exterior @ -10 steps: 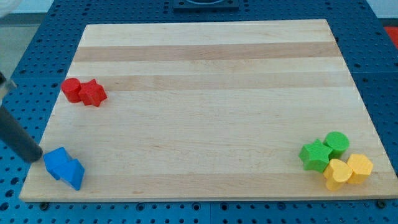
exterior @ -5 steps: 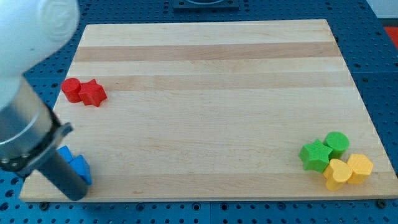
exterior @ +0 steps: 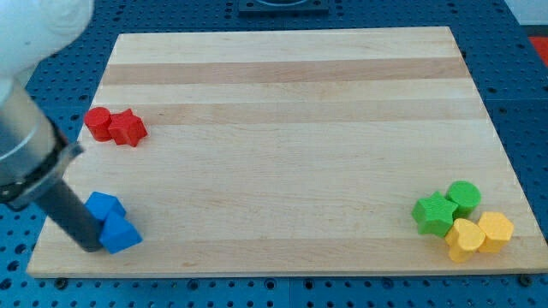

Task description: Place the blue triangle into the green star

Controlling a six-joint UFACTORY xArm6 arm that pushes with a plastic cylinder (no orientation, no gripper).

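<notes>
Wood formed the surface (exterior: pixel 282 154), a pale board resting on a blue perforated bench (exterior: pixel 522 85). At its right bottom corner the green star (exterior: pixel 433 214) touched a green cylinder (exterior: pixel 464 197) and two yellow blocks (exterior: pixel 479 234). Near the left edge sat two red blocks (exterior: pixel 116 126). No fingers existed; my tip (exterior: pixel 89 245) touched the blue triangle (exterior: pixel 118 233) at the left bottom corner, beside a blue block (exterior: pixel 104 205).

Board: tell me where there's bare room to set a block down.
Bare: the wide middle between the red pair and the green star, and the whole top strip. Crowded: the bottom-right cluster and the bottom-left corner, where my tip touches the blue triangle.
</notes>
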